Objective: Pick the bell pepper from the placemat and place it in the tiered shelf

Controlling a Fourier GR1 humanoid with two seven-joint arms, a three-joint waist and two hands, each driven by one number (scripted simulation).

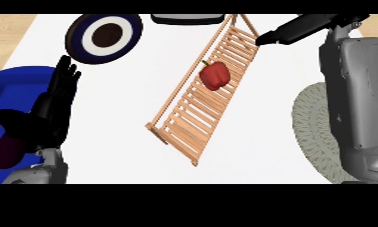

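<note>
A red bell pepper with a green stem lies on the slats of the wooden tiered shelf, which runs slantwise across the counter's middle. My right hand hangs at the upper right, past the shelf's far end, apart from the pepper, its fingers stretched out straight and empty. The grey woven placemat lies at the right, partly under my right forearm, with nothing showing on it. At the left edge my left hand rests open, fingers up.
A dark blue plate with a white ring and brown middle stands at the back left. A blue round thing sits behind my left hand. A grey object is cut off at the top edge.
</note>
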